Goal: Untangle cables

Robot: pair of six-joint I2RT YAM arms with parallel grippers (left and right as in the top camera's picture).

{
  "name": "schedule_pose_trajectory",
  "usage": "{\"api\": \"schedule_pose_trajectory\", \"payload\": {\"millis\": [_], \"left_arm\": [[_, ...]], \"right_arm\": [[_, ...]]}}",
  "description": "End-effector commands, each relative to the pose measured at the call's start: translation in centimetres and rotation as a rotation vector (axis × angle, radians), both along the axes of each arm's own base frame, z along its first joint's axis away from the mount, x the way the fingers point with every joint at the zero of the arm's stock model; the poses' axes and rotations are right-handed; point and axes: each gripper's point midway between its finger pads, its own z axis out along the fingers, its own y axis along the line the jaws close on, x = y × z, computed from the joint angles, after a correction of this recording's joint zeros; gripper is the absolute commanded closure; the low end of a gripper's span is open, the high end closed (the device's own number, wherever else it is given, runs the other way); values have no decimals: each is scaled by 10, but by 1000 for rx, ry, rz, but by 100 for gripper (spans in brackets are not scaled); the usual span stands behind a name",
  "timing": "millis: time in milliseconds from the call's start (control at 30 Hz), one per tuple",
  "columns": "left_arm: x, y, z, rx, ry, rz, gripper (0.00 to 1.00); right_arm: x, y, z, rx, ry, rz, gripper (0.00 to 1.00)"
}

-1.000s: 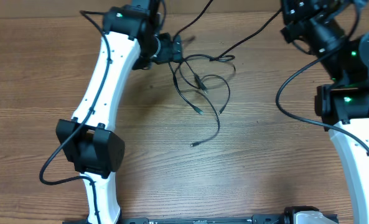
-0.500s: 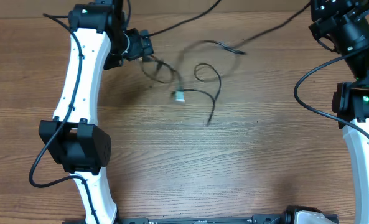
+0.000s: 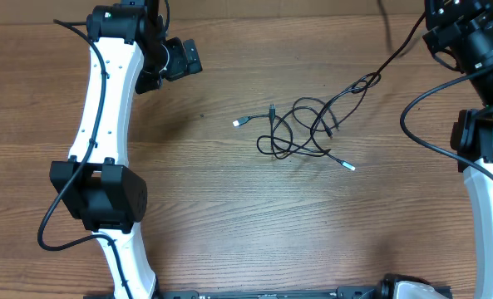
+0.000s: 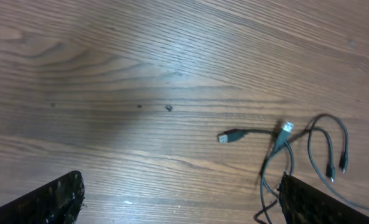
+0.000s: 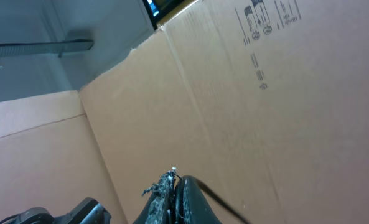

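Observation:
The cables [image 3: 300, 133] lie as one loose black tangle on the middle of the wooden table, with silver-tipped plugs sticking out left and lower right. One strand [image 3: 396, 54] rises from the tangle toward the top right. My right gripper [image 5: 177, 180] is shut on that thin black strand [image 5: 216, 199] and points up at cardboard. My left gripper [image 3: 182, 60] is open and empty at the far left, well apart from the tangle. In the left wrist view its fingers [image 4: 181, 199] are spread wide, and the cables [image 4: 284, 134] lie at the right, by the right finger.
A cardboard wall [image 5: 246, 93] fills the right wrist view. The left arm [image 3: 105, 124] runs along the table's left side and the right arm [image 3: 487, 141] along the right edge, each with thick black cabling.
The left gripper has moved left. The tangle has slid right to the table's middle, pulled by the strand in the right gripper.

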Motion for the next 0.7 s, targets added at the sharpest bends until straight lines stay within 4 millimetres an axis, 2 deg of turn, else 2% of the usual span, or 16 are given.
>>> {"api": "schedule_pose_trajectory", "payload": {"millis": [0, 233, 333, 667], "left_arm": [[-4, -23, 26, -99, -81, -178, 0], [-25, -87, 52, -335, -210, -611, 0], [-33, -109, 59, -386, -240, -700, 0], [-58, -183, 65, -380, -326, -950, 0]], "right_arm": [[-6, 1, 11, 1, -11, 6, 96], [-3, 3, 2, -2, 30, 16, 96], [-4, 9, -3, -17, 44, 55, 96], [3, 16, -29, -11, 157, 101, 96]]}}
